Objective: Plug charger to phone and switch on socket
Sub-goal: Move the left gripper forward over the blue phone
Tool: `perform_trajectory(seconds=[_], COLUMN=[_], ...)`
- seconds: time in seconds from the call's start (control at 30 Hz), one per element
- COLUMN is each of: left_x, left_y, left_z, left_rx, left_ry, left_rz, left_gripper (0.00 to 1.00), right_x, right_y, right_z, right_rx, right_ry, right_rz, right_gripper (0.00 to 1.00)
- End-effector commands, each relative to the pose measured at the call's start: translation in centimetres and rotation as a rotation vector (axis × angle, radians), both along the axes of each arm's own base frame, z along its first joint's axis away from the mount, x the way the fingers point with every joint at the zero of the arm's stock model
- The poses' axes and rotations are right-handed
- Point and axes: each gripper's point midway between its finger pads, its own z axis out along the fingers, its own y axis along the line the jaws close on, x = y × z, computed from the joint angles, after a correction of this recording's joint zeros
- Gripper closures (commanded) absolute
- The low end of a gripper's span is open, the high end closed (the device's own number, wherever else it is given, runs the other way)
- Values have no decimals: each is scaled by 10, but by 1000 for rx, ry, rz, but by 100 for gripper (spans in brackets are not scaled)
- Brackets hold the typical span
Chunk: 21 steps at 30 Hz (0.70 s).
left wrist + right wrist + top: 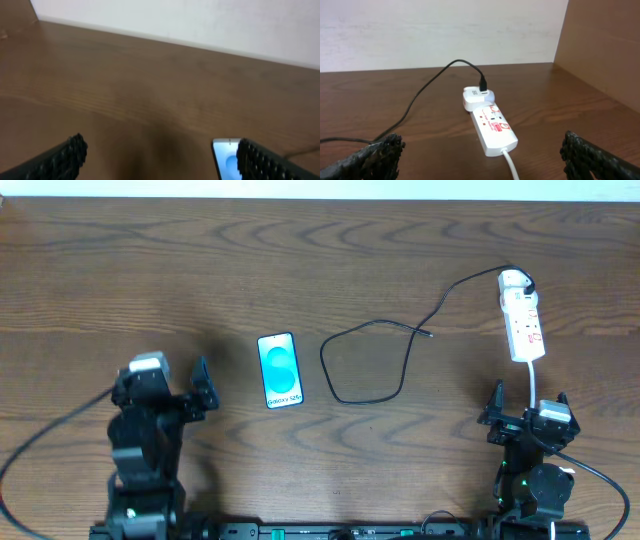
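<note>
Left gripper (161, 157): fingers spread wide, holding nothing, high over wooden table (130, 270) | phone (280, 370): flat, screen up, just right of it | charger (365, 400): looped mid-table, tip loose, other end plugged into socket (523, 320) at far right | right gripper (480, 155): fingers apart, empty, facing socket

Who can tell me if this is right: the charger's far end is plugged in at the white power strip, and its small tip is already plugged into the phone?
Not quite. In the overhead view the charger has its small tip lying loose on the table, apart from the phone, not plugged into it. Its far end is indeed plugged in at the white power strip.
</note>
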Motion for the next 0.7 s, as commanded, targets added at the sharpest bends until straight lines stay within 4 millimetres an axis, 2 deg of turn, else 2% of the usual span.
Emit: perform_trajectory(seconds=[0.0, 0.1, 0.27, 0.4, 0.67], left_x=[10, 16, 26, 30, 30], left_y=[-2, -4, -21, -34, -65], left_z=[19, 22, 26, 19, 5], left_rx=[-22, -46, -134, -203, -158], left_ry=[47, 144, 254, 336, 420], left_rz=[-9, -19, -63, -60, -168], left_gripper=[2, 2, 2, 2, 2], right_x=[-1, -1, -1, -1, -1], right_y=[-1, -1, -1, -1, -2], right_z=[0, 0, 0, 0, 0], right_rx=[-14, -14, -14, -14, -14], right_ry=[1, 1, 1, 1, 1], right_rz=[-5, -5, -5, -5, -5], right_gripper=[1, 1, 1, 1, 1])
